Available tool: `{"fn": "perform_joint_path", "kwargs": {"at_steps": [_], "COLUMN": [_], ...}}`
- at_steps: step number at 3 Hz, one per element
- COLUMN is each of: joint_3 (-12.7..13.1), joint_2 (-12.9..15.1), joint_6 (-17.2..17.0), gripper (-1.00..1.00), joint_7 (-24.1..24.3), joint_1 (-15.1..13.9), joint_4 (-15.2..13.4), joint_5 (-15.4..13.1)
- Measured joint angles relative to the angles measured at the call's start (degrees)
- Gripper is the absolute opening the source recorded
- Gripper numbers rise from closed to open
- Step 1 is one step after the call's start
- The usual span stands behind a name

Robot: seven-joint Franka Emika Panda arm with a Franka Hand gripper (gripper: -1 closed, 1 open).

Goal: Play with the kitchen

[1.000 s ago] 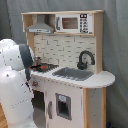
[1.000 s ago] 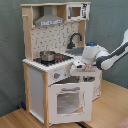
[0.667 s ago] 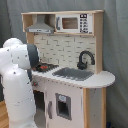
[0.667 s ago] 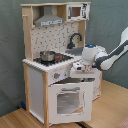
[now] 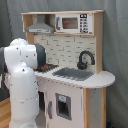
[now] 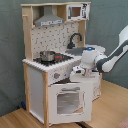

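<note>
Kitchen (image 5: pixel 75 60) (image 6: pixel 55 65) standing upright on wooden floor (image 6: pixel 112 107). End effector (image 6: pixel 76 73) just at front edge above oven door (image 6: pixel 67 102); fingers' state impossible to tell.

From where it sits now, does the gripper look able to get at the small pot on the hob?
Probably yes. In the second exterior view the gripper hangs at the counter's front edge, just below the hob, and the pot stands uncovered with open space above it.
</note>
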Motion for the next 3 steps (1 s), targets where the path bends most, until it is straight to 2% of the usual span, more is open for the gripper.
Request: {"fn": "perform_joint_path", "kwargs": {"at_steps": [2,3], "joint_3": [2.3,3.3], "joint_2": [3.1,3.1], "joint_6": [-0.4,-0.5], "gripper": [-1.00,-1.00], "joint_7": [9.2,14.7], "joint_1": [0.8,3.2], "joint_4": [-0.1,-0.1], "joint_5": [-5.6,-6.4]}}
